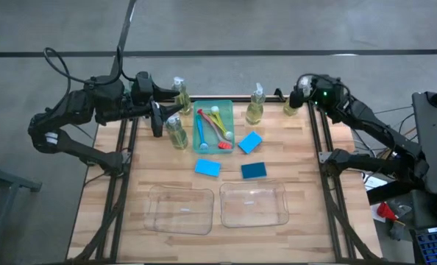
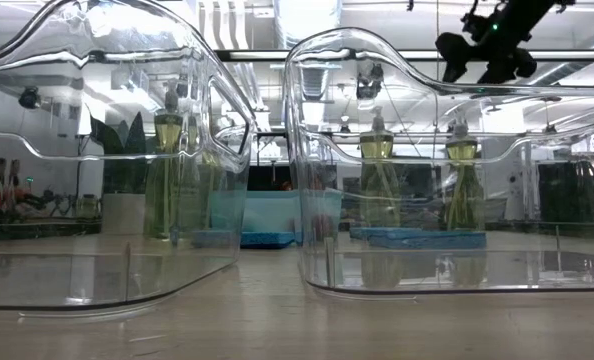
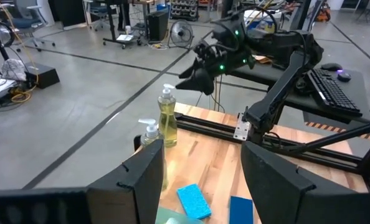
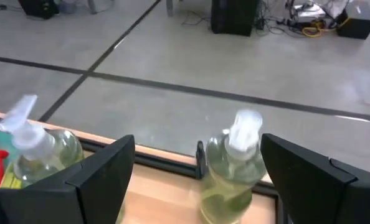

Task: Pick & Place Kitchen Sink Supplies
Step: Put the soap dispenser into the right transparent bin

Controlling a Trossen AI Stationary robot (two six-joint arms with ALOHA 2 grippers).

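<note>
Four clear bottles of yellow-green liquid stand upright along the table's far side. The far-right bottle point(image 1: 290, 108) point(image 4: 230, 171) stands below the open fingers of my right gripper point(image 1: 296, 97) point(image 4: 197, 149), which touch nothing. Another bottle point(image 1: 255, 107) is just left of it. My left gripper point(image 1: 160, 110) point(image 3: 200, 155) hovers open between the two left bottles point(image 1: 180, 94) point(image 1: 176, 133), holding nothing. A green tray point(image 1: 229, 110) holds blue, red and yellow brushes point(image 1: 212, 126). Three blue sponges point(image 1: 250, 142) point(image 1: 207, 168) point(image 1: 254, 171) lie flat on the wood.
Two clear plastic bins point(image 1: 180, 210) point(image 1: 254, 204) sit side by side near the table's front edge. Black rails point(image 1: 315, 140) run along both sides of the table. Bare wood lies between the sponges and the bins.
</note>
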